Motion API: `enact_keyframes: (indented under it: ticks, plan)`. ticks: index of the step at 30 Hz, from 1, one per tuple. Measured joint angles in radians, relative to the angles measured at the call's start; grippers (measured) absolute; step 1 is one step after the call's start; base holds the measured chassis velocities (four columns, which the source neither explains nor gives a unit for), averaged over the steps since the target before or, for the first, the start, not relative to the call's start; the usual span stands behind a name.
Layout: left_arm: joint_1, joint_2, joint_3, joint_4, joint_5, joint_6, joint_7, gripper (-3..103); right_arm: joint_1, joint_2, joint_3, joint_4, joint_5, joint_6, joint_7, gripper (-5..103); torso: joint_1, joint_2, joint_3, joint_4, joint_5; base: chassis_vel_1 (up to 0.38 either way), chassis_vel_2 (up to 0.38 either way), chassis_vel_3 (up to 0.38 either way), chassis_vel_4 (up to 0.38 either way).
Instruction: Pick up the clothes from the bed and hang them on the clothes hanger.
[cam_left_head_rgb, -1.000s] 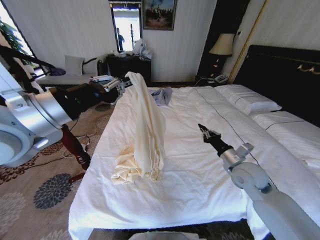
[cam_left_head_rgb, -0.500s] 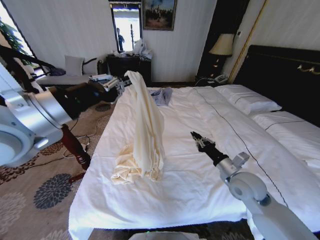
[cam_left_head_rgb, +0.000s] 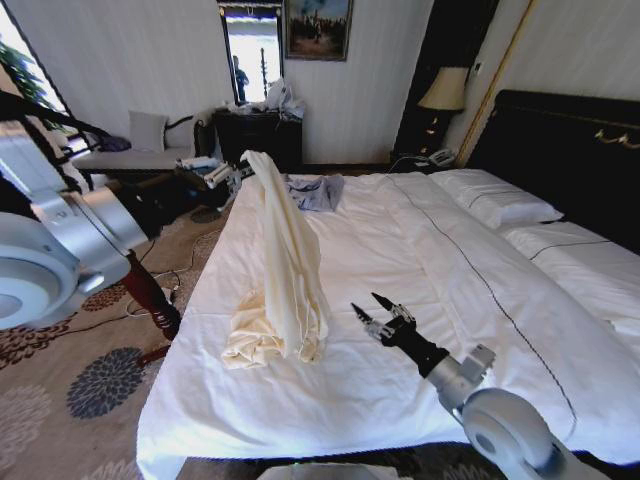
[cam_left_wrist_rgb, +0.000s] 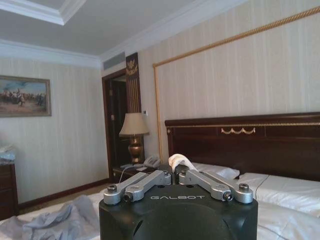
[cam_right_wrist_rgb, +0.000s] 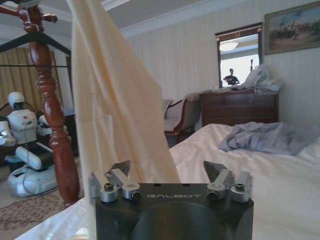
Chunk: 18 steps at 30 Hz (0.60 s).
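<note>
Nearest, well above the white sheet at the foot end of the bed (cam_left_head_rgb: 420, 230): right gripper (cam_left_head_rgb: 378, 312), fingers spread apart and holding nothing, pointed toward the clothes (cam_left_head_rgb: 285, 270) and just beside their bunched lower folds without touching. Seen from the right wrist, the same fingers (cam_right_wrist_rgb: 118, 172) splayed wide, the cream-yellow fabric (cam_right_wrist_rgb: 115, 95) hanging close in front. Next, the clothes themselves — a tall pale column, hem heaped on the sheet near the bed's left edge, top drawn up and out toward the left. At that top: left gripper (cam_left_head_rgb: 232, 174), clamped together on a pinch of the cloth; from the left wrist, a pale fold (cam_left_wrist_rgb: 179, 161) pinched between the closed tips. Beside the bed's left edge, a dark-red wooden post (cam_left_head_rgb: 150, 292). Farther up the sheet, a small grey-blue garment (cam_left_head_rgb: 312, 192), crumpled. Farthest — white pillows (cam_left_head_rgb: 495, 200) against the black headboard (cam_left_head_rgb: 560, 150).
</note>
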Motion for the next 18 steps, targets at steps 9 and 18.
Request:
enact_keyframes:
  ticks: [9, 18]
  plan:
    - [0.022, -0.033, 0.037, -0.022, 0.036, 0.022, -0.005, 2, 0.073, -0.004, 0.016, -0.158, -0.056, 0.035, 0.001, 100, 0.000, 0.000, 0.000, -0.0001, 0.0014, 0.000, 0.000, 0.000, 0.000]
    - [0.019, -0.275, 0.320, 0.037, 0.340, 0.024, -0.010, 2, 0.043, 0.000, 0.066, -0.235, -0.061, 0.076, 0.014, 100, 0.000, 0.000, 0.000, -0.0002, 0.0005, 0.000, 0.000, 0.000, 0.000]
